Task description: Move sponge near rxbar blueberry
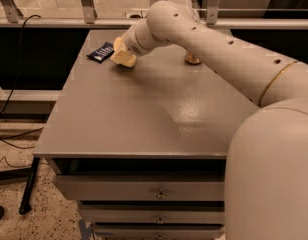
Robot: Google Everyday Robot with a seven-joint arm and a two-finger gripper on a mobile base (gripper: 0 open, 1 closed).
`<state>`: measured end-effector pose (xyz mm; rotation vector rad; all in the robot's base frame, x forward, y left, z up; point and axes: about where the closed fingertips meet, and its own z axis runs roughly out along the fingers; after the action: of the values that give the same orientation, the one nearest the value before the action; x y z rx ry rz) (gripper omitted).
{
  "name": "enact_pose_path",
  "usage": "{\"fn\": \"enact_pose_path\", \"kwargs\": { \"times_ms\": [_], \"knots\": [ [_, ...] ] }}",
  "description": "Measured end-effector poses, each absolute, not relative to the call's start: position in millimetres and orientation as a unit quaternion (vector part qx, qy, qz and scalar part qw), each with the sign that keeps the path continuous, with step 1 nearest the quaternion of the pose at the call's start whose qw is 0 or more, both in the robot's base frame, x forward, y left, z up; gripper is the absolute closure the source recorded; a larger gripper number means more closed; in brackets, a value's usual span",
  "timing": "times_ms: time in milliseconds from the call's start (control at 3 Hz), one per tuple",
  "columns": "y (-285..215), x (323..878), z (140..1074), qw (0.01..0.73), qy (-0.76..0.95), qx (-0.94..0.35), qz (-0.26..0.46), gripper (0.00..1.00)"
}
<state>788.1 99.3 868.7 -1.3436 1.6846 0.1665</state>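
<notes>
Camera view shows our arm point(219, 49) reaching from the right foreground across the table point(144, 114) to its far left corner. Our gripper point(121, 48) sits at the end of it, low over the top, and it is opening around the sponge point(127, 59). The sponge's pale block sticks out below and to the left of the wrist. Its lower edge is down at the table surface, though we cannot tell whether it rests there or hangs just clear.

The bar point(101, 52) lies flat just beside the sponge, on its left, close to the table's far left edge. It is dark blue and turned at a slant, and no strip of grey table shows between the two.

A can point(192, 59) stands farther right on the far side of the table. Only its base shows under our arm, and it is well apart from the sponge. Below the tabletop we see drawers point(154, 191) with small knobs. A black cable point(18, 59) hangs down at the left.
</notes>
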Motion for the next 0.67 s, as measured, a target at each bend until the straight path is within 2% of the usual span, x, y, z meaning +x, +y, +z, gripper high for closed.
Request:
{"fn": "enact_pose_path", "kwargs": {
  "times_ms": [333,667],
  "knots": [
    [106.2,791.8,866.9,0.471,0.689,-0.546,0.073,0.16],
    [112.5,791.7,868.9,0.473,0.686,-0.548,0.079,0.0]
  ]
}}
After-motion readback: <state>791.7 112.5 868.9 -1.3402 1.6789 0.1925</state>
